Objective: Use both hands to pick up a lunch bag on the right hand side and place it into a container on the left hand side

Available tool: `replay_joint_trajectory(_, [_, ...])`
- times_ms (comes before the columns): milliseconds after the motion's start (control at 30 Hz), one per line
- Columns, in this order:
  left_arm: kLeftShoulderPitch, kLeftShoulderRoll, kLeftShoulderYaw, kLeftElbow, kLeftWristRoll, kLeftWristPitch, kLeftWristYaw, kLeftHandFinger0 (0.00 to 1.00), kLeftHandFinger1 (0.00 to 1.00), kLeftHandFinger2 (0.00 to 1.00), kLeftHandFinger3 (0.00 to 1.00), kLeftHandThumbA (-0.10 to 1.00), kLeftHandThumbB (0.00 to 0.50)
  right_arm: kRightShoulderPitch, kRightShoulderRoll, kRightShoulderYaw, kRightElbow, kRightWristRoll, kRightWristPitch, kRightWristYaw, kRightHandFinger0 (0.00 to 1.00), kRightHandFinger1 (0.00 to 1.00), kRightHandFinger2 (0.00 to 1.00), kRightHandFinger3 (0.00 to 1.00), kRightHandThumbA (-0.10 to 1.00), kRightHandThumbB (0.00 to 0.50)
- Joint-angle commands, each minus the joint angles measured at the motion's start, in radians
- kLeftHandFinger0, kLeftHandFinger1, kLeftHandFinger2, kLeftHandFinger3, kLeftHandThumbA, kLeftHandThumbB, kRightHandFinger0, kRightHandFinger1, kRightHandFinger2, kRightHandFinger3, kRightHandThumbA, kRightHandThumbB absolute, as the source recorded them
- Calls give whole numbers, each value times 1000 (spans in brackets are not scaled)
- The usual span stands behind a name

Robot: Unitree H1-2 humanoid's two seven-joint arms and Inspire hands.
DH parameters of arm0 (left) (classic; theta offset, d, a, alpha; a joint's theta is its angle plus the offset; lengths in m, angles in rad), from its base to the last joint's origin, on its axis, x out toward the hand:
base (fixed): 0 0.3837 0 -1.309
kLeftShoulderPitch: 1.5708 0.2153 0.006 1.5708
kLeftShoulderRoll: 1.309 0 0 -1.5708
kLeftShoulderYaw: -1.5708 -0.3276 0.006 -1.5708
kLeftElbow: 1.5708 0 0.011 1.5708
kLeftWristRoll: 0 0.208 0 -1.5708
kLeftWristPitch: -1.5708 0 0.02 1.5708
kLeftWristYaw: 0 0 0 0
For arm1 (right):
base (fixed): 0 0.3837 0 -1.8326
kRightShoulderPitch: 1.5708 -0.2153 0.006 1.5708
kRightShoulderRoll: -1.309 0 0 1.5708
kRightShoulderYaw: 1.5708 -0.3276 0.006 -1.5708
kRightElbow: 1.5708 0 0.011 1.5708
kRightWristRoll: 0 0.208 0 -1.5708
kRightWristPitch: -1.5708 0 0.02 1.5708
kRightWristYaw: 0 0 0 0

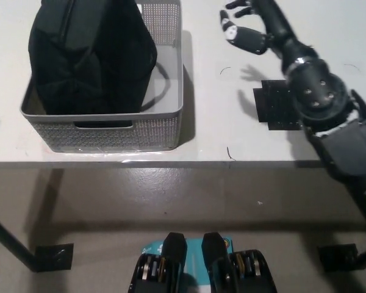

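The black lunch bag (pixel 91 55) stands inside the grey perforated container (pixel 104 131) at the left of the white table, filling most of it, with a strap looping toward the container's right wall. My black right hand (pixel 247 27) hovers over the table at the upper right, well clear of the container, open with its fingers spread and holding nothing. My black left hand is out of the picture.
A black square mat (pixel 290 104) lies on the table (pixel 244 134) right of the container, partly under my right forearm (pixel 320 97). The table's front edge runs across the middle of the picture, with floor below.
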Motion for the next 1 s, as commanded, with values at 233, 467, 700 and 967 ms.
replay_joint_trajectory(233, [85, 77, 201, -344, -255, 11, -36, 908, 1000, 1000, 1000, 1000, 123, 47, -15, -88, -291, -19, 134, 97, 957, 1000, 1000, 1000, 932, 144])
replay_joint_trajectory(467, [218, -153, 305, -773, -374, 6, 18, 1000, 1000, 1000, 1000, 1000, 234, 282, 110, -241, -666, 117, -4, 46, 1000, 1000, 1000, 1000, 1000, 186])
replay_joint_trajectory(700, [349, -396, 207, -1044, -344, -34, 61, 1000, 1000, 1000, 1000, 1000, 310, 559, 160, -231, -999, 117, -92, 60, 1000, 1000, 1000, 1000, 1000, 249])
replay_joint_trajectory(967, [531, -565, 105, -1080, -275, -182, -11, 1000, 1000, 1000, 1000, 1000, 293, 863, 109, -232, -1118, 173, -222, 107, 1000, 1000, 1000, 1000, 1000, 258])
